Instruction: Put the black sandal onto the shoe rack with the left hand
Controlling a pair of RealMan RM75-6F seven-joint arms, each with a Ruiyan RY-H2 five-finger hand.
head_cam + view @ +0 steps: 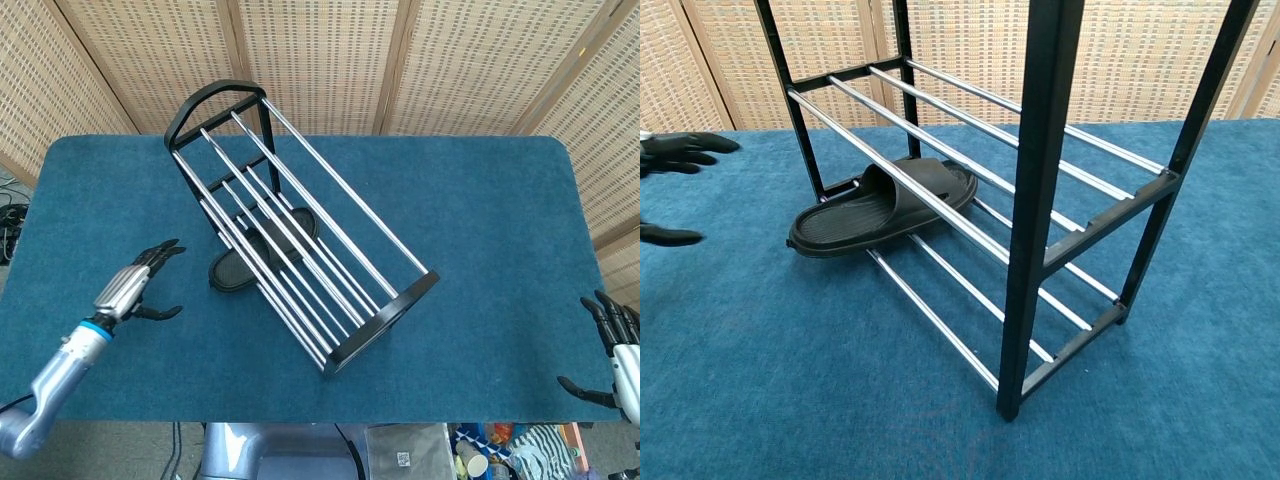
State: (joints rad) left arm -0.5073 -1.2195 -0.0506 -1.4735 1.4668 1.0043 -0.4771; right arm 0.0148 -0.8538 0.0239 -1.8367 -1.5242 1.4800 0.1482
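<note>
Where blue carpet [470, 220] covers the table, apparently woven screens [320, 55] stand behind.

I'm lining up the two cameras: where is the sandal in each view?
Head view: the sandal lies left of centre, under the rack's rods, heel poking out.
Chest view: the sandal is left of centre on the lower rods.
Shared landmark: the rack's black end frame.
</note>
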